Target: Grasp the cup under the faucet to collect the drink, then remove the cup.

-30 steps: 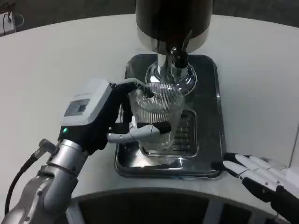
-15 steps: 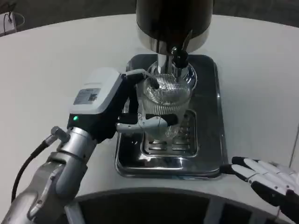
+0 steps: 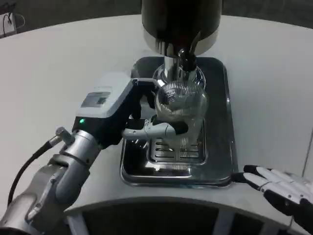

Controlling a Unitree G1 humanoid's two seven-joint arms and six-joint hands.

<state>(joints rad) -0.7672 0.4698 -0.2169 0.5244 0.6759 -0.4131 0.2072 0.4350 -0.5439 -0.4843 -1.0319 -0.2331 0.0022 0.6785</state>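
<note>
A clear ribbed glass cup (image 3: 180,105) stands lifted over the drip grate, its mouth right below the faucet (image 3: 186,58) of the dark drink dispenser (image 3: 181,22). My left hand (image 3: 124,115) is round the cup from the left, fingers starting to open. I cannot tell whether any drink is in the cup. My right hand (image 3: 281,188) hovers above the table at the lower right, fingers spread, holding nothing, just off the tray's corner.
The dispenser stands on a shiny steel drip tray (image 3: 222,147) with a slotted grate (image 3: 178,152) in its middle. White table (image 3: 58,63) stretches to the left and right. A dark gap runs along the table's near edge.
My left hand has carried the cup up and to the right, from over the grate to directly beneath the faucet. The right hand has barely moved.
</note>
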